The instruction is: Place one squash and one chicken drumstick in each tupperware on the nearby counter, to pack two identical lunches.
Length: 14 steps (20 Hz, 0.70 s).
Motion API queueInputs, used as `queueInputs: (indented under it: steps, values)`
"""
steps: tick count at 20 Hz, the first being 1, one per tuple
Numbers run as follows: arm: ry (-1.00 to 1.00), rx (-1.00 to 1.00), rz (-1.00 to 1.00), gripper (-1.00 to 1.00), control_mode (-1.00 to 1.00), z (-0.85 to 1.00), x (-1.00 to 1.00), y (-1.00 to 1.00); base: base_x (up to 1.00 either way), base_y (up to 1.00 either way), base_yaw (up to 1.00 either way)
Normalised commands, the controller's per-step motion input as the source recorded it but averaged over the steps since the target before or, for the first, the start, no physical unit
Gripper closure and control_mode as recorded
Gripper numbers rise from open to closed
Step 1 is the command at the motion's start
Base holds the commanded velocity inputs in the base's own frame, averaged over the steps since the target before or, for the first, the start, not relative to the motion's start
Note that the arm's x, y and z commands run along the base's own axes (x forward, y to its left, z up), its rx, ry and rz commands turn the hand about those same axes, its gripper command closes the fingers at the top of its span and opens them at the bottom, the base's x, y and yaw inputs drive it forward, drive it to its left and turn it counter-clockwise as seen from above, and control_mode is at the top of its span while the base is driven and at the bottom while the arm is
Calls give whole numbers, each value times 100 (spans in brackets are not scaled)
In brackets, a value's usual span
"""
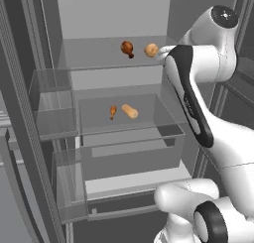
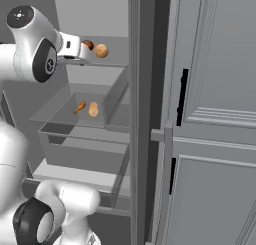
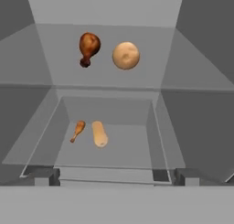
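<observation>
The gripper (image 3: 114,177) is spread wide and holds nothing. Its two dark fingertips (image 3: 43,176) stand far apart at the bottom of the hand view, with only bare shelf between them. In the base views the arm reaches forward into an open fridge, and its hand sits at the front edge of the upper shelf (image 1: 89,58).

Nearest to the hand, on a lower level, is a clear drawer (image 3: 155,122) with see-through walls. Two foods lie on its floor. The small orange drumstick (image 3: 78,130) lies tilted, its thin bone end pointing toward the hand and its thicker end pointing away. Just beside it, not touching, lies the long tan squash (image 3: 99,133), stretched front to back. From the left base view the same pair shows in the middle of the fridge, the small drumstick (image 1: 113,111) to the left of the long squash (image 1: 130,111). From the right base view they sit side by side in the drawer, small drumstick (image 2: 80,107) and long squash (image 2: 93,109).

Farther back and higher, on the upper shelf, lie the other two foods. The large dark red-brown drumstick (image 3: 88,47) is on the left, bone end toward the hand. The round squash (image 3: 126,55) is to its right, near it but apart. In the left base view the dark drumstick (image 1: 127,48) and the round squash (image 1: 151,50) lie just ahead of the hand. In the right base view the round squash (image 2: 101,50) is clear, and the dark drumstick (image 2: 88,44) is partly hidden behind the hand.
</observation>
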Motion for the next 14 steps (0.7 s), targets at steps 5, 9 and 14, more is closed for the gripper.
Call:
queueInputs:
  steps: [5,9,14]
  values:
    - [-12,0,0,-100,-100,0,53,0,0,0,0]
    - [3,0,0,-100,-100,0,58,-1,0,0,0]
    - [5,0,0,-100,-100,0,64,-7,0,0,0]
